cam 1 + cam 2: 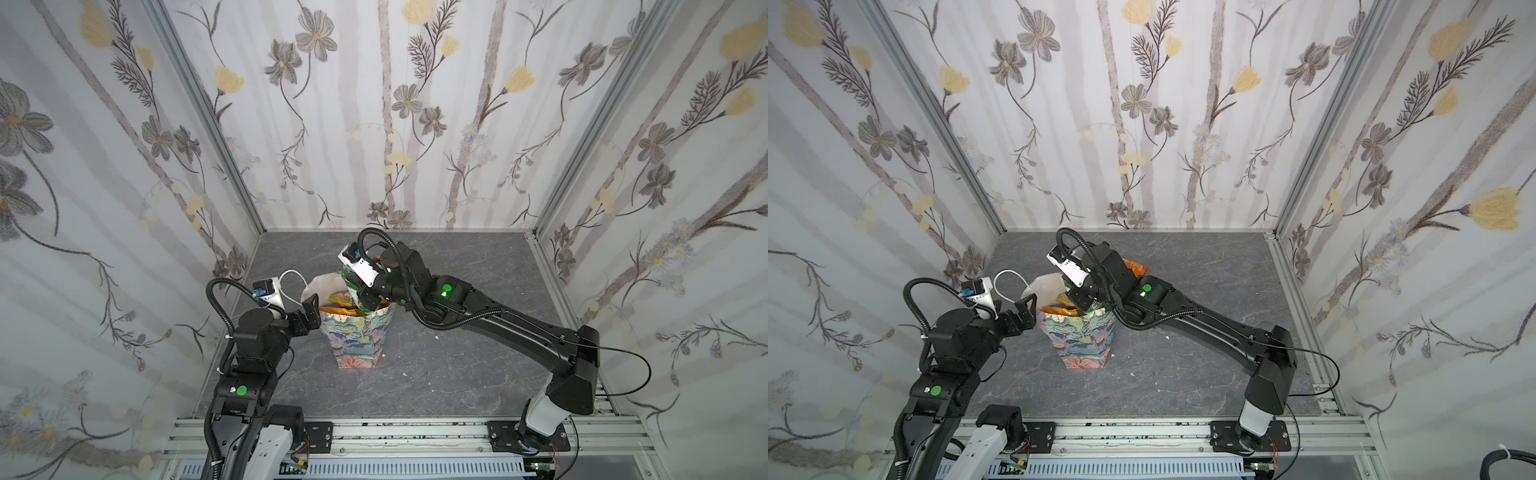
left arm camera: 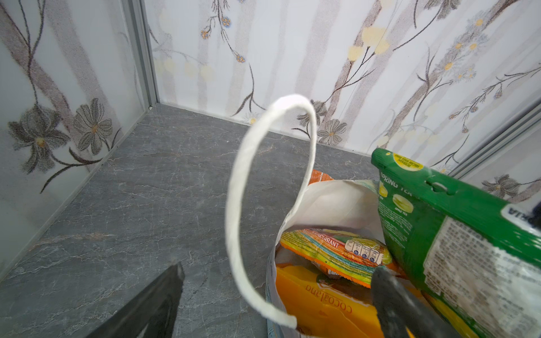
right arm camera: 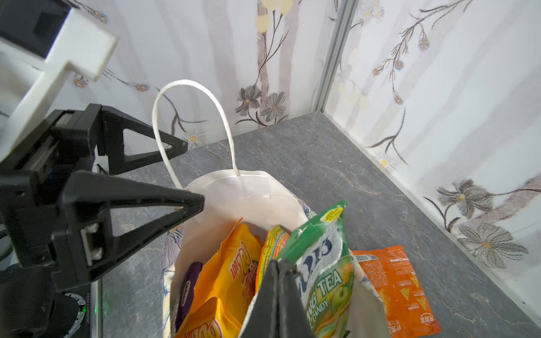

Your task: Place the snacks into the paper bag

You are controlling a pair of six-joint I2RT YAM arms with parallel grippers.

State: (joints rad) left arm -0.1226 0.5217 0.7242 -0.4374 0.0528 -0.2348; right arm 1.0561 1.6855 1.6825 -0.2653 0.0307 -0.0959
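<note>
The floral paper bag [image 1: 359, 336] [image 1: 1084, 340] stands upright mid-table, its white handle [image 2: 243, 204] raised. My right gripper [image 3: 278, 262] [image 1: 368, 305] is over the bag's mouth, shut on the edge of a green packet [image 3: 325, 263] [image 2: 439, 222] that stands tilted, half inside. My left gripper [image 2: 279, 269] [image 1: 313, 313] is open, one finger inside the bag's rim and one outside. Inside the bag lie a striped packet [image 2: 330, 248], a yellow-orange packet [image 3: 231, 278] and a purple one [image 3: 188, 286]. An orange packet [image 3: 395, 286] [image 1: 1136, 266] lies on the table behind the bag.
Floral wall panels [image 1: 124, 208] close in the grey stone-look table [image 1: 457, 374] on three sides. An aluminium rail [image 1: 415, 434] with both arm bases runs along the front edge. A few small white scraps [image 1: 405, 374] lie on the table right of the bag.
</note>
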